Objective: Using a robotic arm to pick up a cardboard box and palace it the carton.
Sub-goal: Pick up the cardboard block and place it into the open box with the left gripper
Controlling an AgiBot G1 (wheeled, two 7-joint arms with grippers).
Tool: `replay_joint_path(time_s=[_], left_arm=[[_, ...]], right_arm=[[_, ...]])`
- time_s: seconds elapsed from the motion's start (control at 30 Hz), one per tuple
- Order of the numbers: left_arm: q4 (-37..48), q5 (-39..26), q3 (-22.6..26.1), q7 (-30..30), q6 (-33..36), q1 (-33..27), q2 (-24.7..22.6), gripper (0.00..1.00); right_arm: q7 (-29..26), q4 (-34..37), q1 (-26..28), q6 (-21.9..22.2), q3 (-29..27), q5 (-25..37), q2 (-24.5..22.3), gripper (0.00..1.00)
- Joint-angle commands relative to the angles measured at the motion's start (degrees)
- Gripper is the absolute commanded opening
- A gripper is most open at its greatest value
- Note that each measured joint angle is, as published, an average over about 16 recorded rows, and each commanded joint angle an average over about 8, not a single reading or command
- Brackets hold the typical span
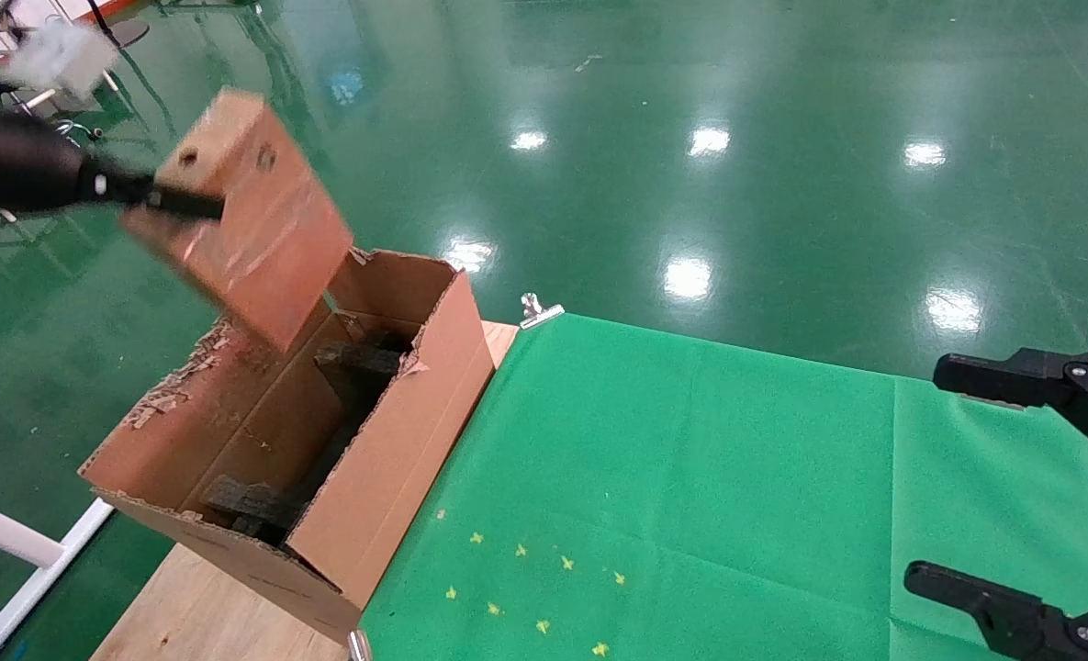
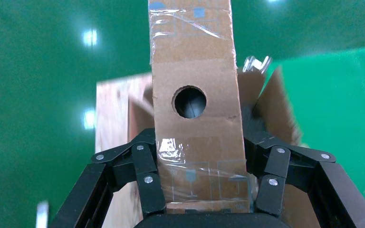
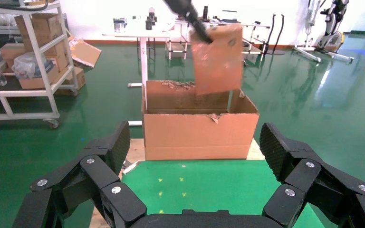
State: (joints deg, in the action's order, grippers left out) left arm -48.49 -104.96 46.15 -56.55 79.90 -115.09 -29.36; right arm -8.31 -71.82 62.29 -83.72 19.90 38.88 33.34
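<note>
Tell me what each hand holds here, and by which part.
The left hand clamps the cardboard box by its two side faces at one end, holding it above the carton. The right hand is open and holds nothing.

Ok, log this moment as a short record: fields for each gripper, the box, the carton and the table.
left gripper: shut on the small brown taped cardboard box, held in the air
box position: tilted, above the carton's open top, not yet inside
carton: large brown corrugated carton with ragged flaps, black foam blocks inside
right gripper: open, empty, over the green cloth
table: wooden top under the carton, cloth clipped beside it
</note>
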Motion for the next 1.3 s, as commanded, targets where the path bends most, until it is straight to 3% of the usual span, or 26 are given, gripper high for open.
replay_joint_path(time_s=[0.03,0.63,1.3], left_arm=[[2.15,-0.74,0.45,0.75,-0.74,1.08,0.61,0.0],[16.17,1.84,0.95,9.04,-8.24,10.43,1.4,0.0],[26.45,3.21,1.08,14.79,-15.19,16.04,-2.75,0.0]], right_arm=[[0.0,0.0,0.0,0.0,0.0,0.0,0.0,1.0],[0.0,0.0,0.0,0.0,0.01,-0.01,0.0,1.0],[0.01,0.0,0.0,0.01,0.02,-0.01,-0.01,1.0]])
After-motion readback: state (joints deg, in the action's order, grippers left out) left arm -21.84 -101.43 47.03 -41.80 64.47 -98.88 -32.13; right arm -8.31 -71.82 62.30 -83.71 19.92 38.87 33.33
